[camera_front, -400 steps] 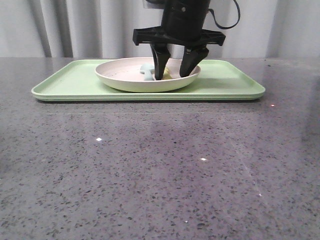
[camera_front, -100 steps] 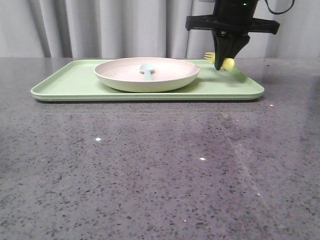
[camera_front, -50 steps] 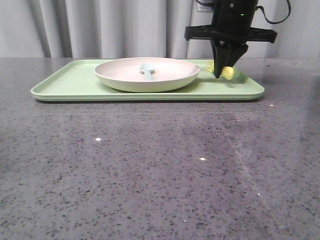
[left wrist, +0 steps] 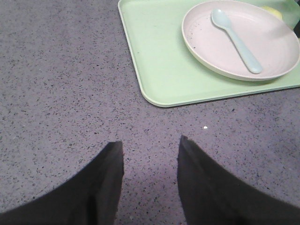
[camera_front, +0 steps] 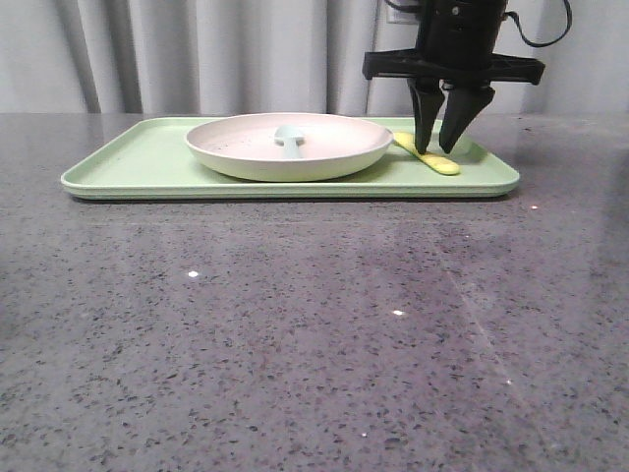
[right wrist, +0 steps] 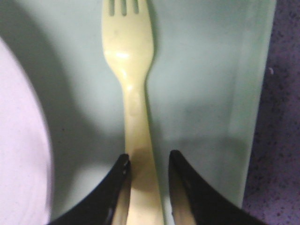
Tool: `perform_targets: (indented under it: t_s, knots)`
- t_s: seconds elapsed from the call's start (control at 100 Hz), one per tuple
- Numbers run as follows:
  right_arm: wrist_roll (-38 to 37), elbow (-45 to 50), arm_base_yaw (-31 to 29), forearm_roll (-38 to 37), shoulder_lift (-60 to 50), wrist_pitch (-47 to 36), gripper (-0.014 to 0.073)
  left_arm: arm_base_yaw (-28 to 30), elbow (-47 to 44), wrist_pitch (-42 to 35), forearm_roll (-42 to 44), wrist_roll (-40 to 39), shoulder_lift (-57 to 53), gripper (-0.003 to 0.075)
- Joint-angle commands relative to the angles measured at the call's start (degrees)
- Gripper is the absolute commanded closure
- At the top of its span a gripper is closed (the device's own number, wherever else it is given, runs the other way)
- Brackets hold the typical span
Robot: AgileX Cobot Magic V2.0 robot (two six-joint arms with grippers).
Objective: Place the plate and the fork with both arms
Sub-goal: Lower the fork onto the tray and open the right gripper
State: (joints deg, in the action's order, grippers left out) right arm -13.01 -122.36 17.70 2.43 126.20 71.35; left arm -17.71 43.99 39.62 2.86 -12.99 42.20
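The pinkish-cream plate (camera_front: 236, 147) sits on the light green tray (camera_front: 138, 162), and it also shows in the left wrist view (left wrist: 211, 44). The yellow fork (camera_front: 439, 161) lies flat on the tray just right of the plate. My right gripper (camera_front: 434, 149) stands over the fork's handle with its jaws open, one finger on each side. In the right wrist view the fork (right wrist: 131, 84) lies between the parted fingers of the right gripper (right wrist: 148, 157), tines pointing away. My left gripper (left wrist: 151, 143) is open and empty over bare table, short of the tray's corner.
A pale blue-grey spoon (camera_front: 288, 138) lies inside the plate, also seen in the left wrist view (left wrist: 236, 40). The tray's raised rim (right wrist: 243, 117) runs close beside the fork. Grey speckled tabletop (camera_front: 314, 334) lies in front of the tray. Curtains hang behind.
My right gripper, shut on the fork above the tray's right end, came down and opened. The fork now lies on the tray. Plate and spoon have not moved.
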Motion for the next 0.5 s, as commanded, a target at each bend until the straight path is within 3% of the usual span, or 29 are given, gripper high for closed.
perform_targets:
  t_s: [0.0, 0.49]
  knots:
    - [0.39, -1.99, -0.11, -0.52, -4.82, 5.70, 0.0365, -0.33, 1.39, -3.51, -0.32, -0.38, -0.19, 0.0438]
    - [0.96, -1.98, -0.11, -0.53, -14.10, 5.74, 0.0370, -0.33, 1.39, -3.51, -0.32, -0.83, -0.19, 0.0438]
